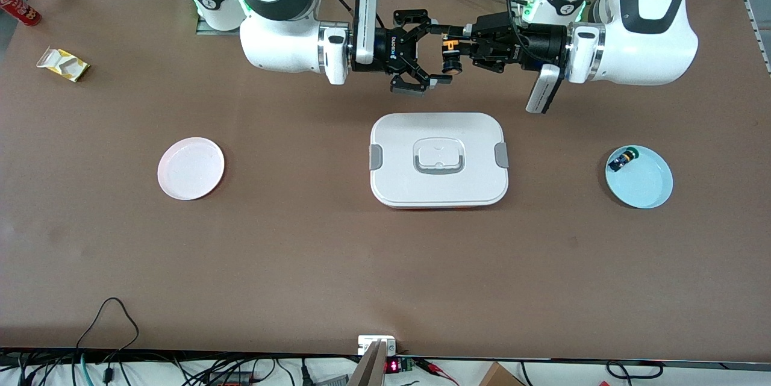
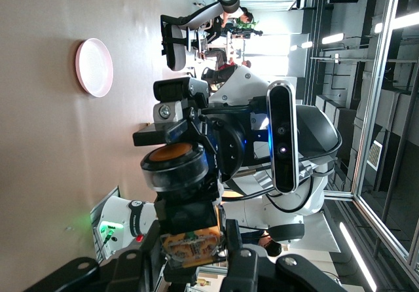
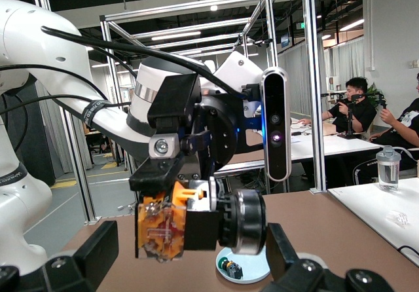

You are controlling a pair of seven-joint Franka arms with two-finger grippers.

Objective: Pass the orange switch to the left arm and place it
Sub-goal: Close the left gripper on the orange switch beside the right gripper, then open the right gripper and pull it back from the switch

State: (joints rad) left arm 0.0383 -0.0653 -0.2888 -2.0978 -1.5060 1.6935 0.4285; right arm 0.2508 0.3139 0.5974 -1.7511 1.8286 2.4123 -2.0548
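Orange switch [image 1: 450, 56] is pinched midair by left end effector [image 1: 456, 47]. Right end effector [image 1: 426, 52], spread around it, should back away; keep handover off box [image 1: 438, 159].

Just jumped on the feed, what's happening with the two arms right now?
A mid-air handover. The left gripper is shut on the small orange-bodied switch with a black cylindrical button, held up above the table, farther from the front camera than the large flat white lidded box. The right gripper faces it with fingers open around the switch, having let go of it.
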